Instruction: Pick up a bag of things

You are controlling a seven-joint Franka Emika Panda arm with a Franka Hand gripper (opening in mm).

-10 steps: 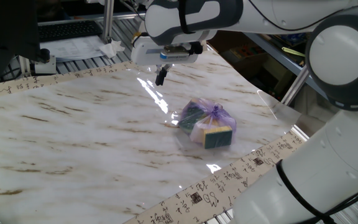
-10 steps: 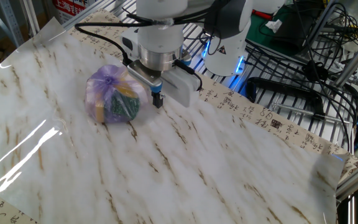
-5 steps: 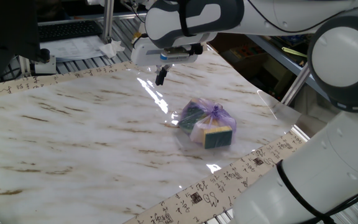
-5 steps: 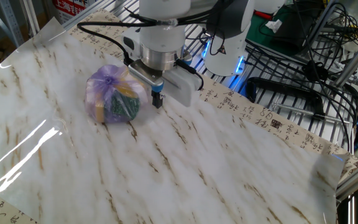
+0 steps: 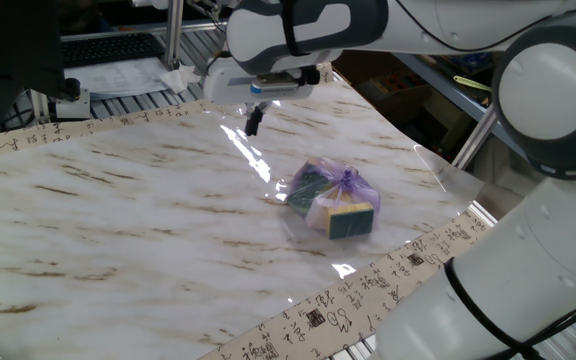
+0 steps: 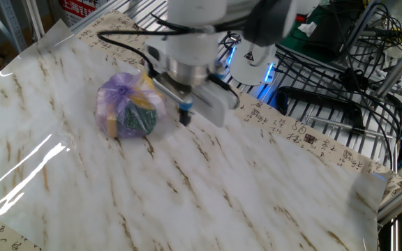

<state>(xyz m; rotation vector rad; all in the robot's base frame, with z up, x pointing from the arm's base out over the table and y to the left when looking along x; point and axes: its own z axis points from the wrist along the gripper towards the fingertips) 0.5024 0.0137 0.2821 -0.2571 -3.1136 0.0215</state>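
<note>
The bag of things [image 5: 332, 198] lies apart from the raised pincer [image 5: 255, 120], seemingly closed, empty.

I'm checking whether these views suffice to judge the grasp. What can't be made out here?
- End effector opening: the fingertips look like one dark tip in one fixed view; motion blur smears them in the other.
- Pale item inside the bag of things: tinted plastic obscures it.
- Bag's far side: partly behind the arm.
</note>
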